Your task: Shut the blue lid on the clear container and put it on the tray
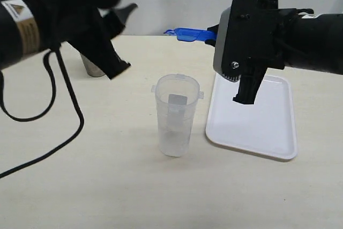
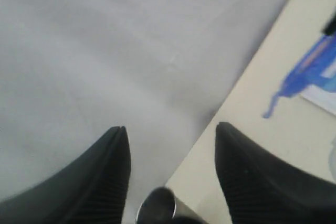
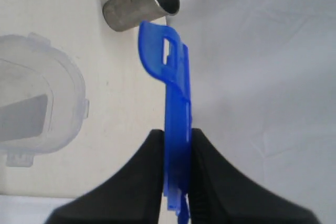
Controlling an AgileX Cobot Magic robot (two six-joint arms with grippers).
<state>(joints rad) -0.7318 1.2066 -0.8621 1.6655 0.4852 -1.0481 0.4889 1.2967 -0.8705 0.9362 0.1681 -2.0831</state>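
Clamped on the blue lid [image 3: 170, 87] at the right gripper [image 3: 177, 139]: both black fingers pressed against its flat faces, lid held on edge, one snap flap jutting past the tips. Half open at the left gripper [image 2: 170, 129], just a bare gap between the two ribbed fingers.

Seen only from the right wrist: the pinch itself, plus a look down into the mouth of the clear container [image 3: 37, 98]. From the exterior, no more than a blue sliver of lid poking out from behind the right arm's grey housing [image 1: 225, 46], raised above the table [image 1: 107, 186] and apart from the container. Seen only from the left wrist: the rim of the steel cup [image 2: 157, 205] showing between the spread fingers. From the exterior, mostly hidden behind that arm at far left.

Container: upright mid-table, mouth open, a grey label showing through the translucent wall. Just beside it, flat under the right arm, the tray [image 1: 268, 132], white. Cup: upright, mouth open, inside too dim to tell contents
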